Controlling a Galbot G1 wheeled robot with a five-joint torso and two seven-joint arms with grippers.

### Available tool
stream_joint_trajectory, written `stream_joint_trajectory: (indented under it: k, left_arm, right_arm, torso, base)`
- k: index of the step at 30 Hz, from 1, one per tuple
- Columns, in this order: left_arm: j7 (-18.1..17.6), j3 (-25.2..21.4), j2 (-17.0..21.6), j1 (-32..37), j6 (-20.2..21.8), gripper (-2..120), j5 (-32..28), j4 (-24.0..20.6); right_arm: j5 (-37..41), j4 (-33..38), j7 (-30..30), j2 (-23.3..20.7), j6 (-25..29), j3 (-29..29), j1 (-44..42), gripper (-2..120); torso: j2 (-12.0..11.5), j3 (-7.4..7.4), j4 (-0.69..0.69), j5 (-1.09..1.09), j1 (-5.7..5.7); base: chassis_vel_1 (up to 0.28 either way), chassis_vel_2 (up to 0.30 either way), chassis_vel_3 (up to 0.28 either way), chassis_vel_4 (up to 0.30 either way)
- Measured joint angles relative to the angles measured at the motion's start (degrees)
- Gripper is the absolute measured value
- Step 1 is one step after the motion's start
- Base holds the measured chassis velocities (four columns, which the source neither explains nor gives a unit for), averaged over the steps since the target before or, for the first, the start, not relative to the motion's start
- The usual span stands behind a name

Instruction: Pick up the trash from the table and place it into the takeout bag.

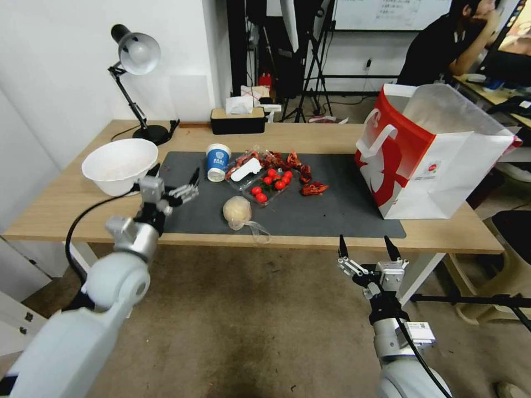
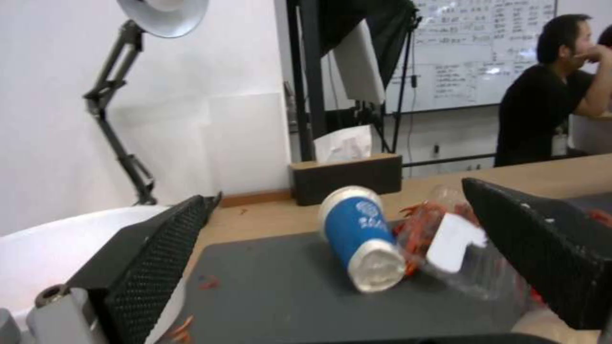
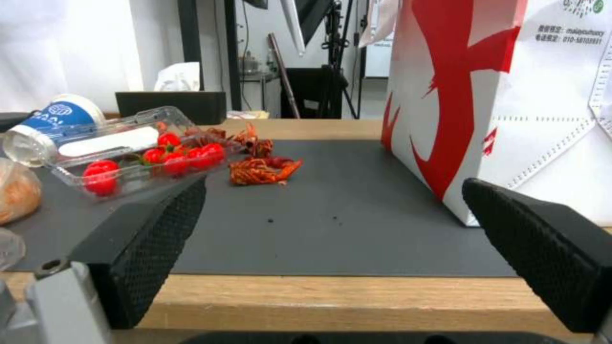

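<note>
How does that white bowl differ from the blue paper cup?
The white bowl is wide, plain and open, sitting off the mat at the table's left end. The blue paper cup is narrow, printed and lidded, lying on its side on the grey mat. Both are ungripped.

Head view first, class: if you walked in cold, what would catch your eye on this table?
The tall red-and-white takeout bag standing open at the right end of the table dominates. At the middle of the dark grey mat sits a red clutter: a clear tray of cherry tomatoes and crayfish shells, beside a blue-and-white paper cup. The open left gripper hovers near a white bowl.
</note>
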Motion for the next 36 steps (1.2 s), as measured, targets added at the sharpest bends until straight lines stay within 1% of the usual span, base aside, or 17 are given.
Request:
stream_joint_trajectory:
  k: [1,5,7,8,9,13,20,25,32,35,36]
  left_arm:
    - [0.0,-0.8,-0.6,1.6,-0.8,100,1.0,-0.2]
    - [0.1,-1.6,-1.2,4.0,-2.1,100,2.0,-0.4]
    - [0.1,-2.1,-1.7,6.9,-4.0,100,2.9,-0.4]
    - [0.1,-2.7,-2.0,9.4,-5.7,100,3.5,0.0]
    - [0.1,-2.7,-2.0,9.4,-5.7,100,3.5,0.0]
    - [-0.1,-3.5,-3.3,14.8,-10.5,100,5.3,0.9]
    - [-0.1,-4.3,-4.5,18.4,-13.4,100,6.6,1.2]
    - [0.0,-4.8,-4.8,19.1,-14.3,100,7.1,1.4]
    - [0.0,-4.7,-4.6,19.6,-14.3,100,7.3,0.5]
    - [0.0,-4.0,-4.5,19.5,-13.8,100,7.4,-0.1]
    - [0.0,-3.1,-4.5,19.2,-13.0,100,7.5,-0.8]
  right_arm:
    - [-0.1,0.0,0.2,0.0,-0.2,-0.1,0.0,100]
    - [-0.1,-0.1,0.4,0.1,-0.4,-0.1,0.0,100]
    - [-0.1,-0.2,0.5,0.1,-0.5,-0.1,0.1,100]
    - [-0.1,-0.3,0.6,0.2,-0.5,-0.1,0.2,100]
    - [-0.1,-0.3,0.6,0.2,-0.5,-0.1,0.2,100]
    - [-0.1,-0.7,0.6,0.4,-0.6,-0.3,0.4,100]
    - [-0.2,-1.0,0.7,0.5,-0.6,-0.4,0.4,100]
    - [-0.2,-1.0,0.7,0.4,-0.6,-0.4,0.4,100]
    - [-0.1,-1.0,0.7,0.4,-0.5,-0.4,0.5,100]
    - [-0.1,-1.0,0.7,0.3,-0.4,-0.4,0.5,100]
    - [-0.1,-1.0,0.7,0.3,-0.4,-0.4,0.6,100]
  torso:
    - [0.0,0.00,0.00,0.00,0.00]
    - [0.0,0.00,0.00,0.00,0.00]
    - [0.0,0.00,0.00,-0.01,0.00]
    - [0.0,0.00,0.00,0.01,0.01]
    - [0.0,0.00,0.00,0.01,0.01]
    - [0.0,0.00,0.01,-0.01,0.01]
    - [0.0,0.01,0.00,0.00,0.01]
    - [0.0,0.01,0.00,0.00,0.01]
    - [0.0,0.01,0.00,0.00,0.01]
    - [0.0,0.00,0.00,0.00,0.01]
    - [0.0,0.01,0.00,0.00,0.01]
  base:
    - [0.000,0.000,0.000,0.000]
    - [0.000,0.000,0.000,0.000]
    - [0.000,0.000,0.000,0.000]
    - [0.000,0.000,0.000,0.000]
    - [0.000,0.000,0.000,0.000]
    - [0.000,0.000,0.000,0.000]
    - [0.000,0.000,0.000,0.000]
    - [0.000,0.000,0.000,0.000]
    - [0.000,0.000,0.000,0.000]
    - [0.000,0.000,0.000,0.000]
    - [0.000,0.000,0.000,0.000]
